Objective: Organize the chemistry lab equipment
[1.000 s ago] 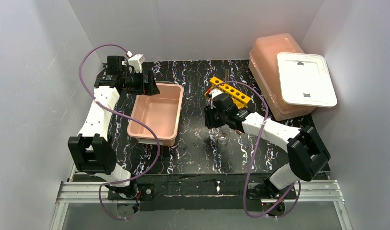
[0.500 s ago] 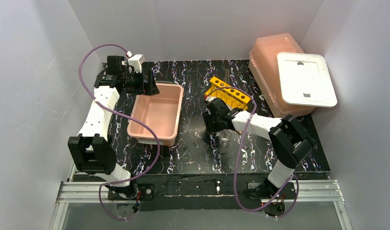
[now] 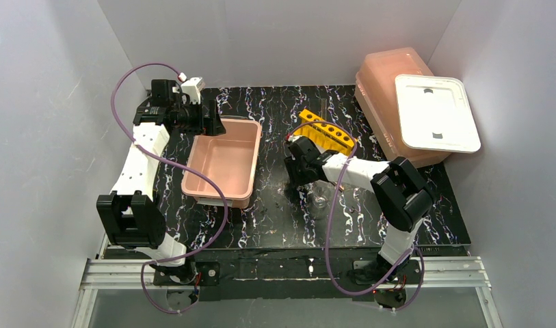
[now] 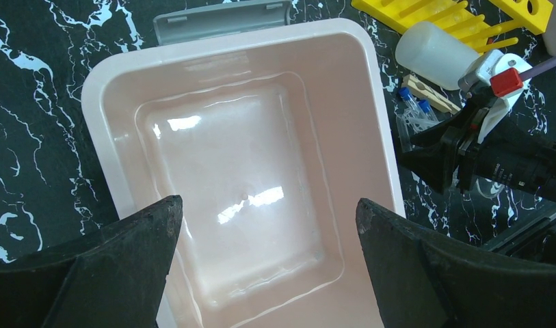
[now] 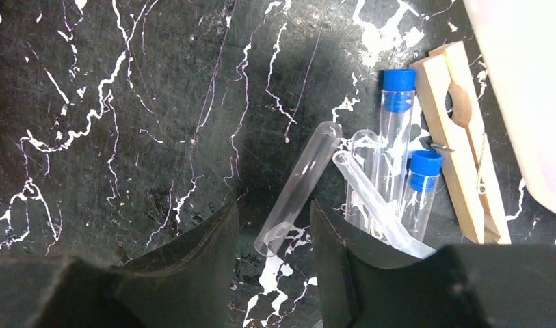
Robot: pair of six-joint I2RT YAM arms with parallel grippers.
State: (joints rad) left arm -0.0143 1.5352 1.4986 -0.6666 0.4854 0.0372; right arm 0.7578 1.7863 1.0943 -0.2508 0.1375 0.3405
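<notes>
My right gripper (image 5: 273,208) points down at a cluster of clear tubes on the black mat, its jaws apart. The open end of one clear tube (image 5: 302,181) lies loosely between its fingers. Two blue-capped tubes (image 5: 396,123) and a wooden clamp (image 5: 459,143) lie just right of it. Beside the yellow rack (image 3: 326,133) lies the translucent white bottle (image 4: 432,51), its cap end hidden behind the right wrist. A small clear glass (image 3: 319,203) stands nearer the front. Over the empty pink tub (image 4: 97,102) hangs my left gripper (image 4: 267,203), wide open and holding nothing.
Stacked pink tubs (image 3: 384,82) with a white lid (image 3: 435,113) on them fill the back right corner. A grey flat piece (image 4: 220,17) lies just beyond the near tub's far rim. White walls enclose the mat on three sides.
The right arm's elbow has swung in and its gripper has come down toward the tubes. The left arm has not moved.
</notes>
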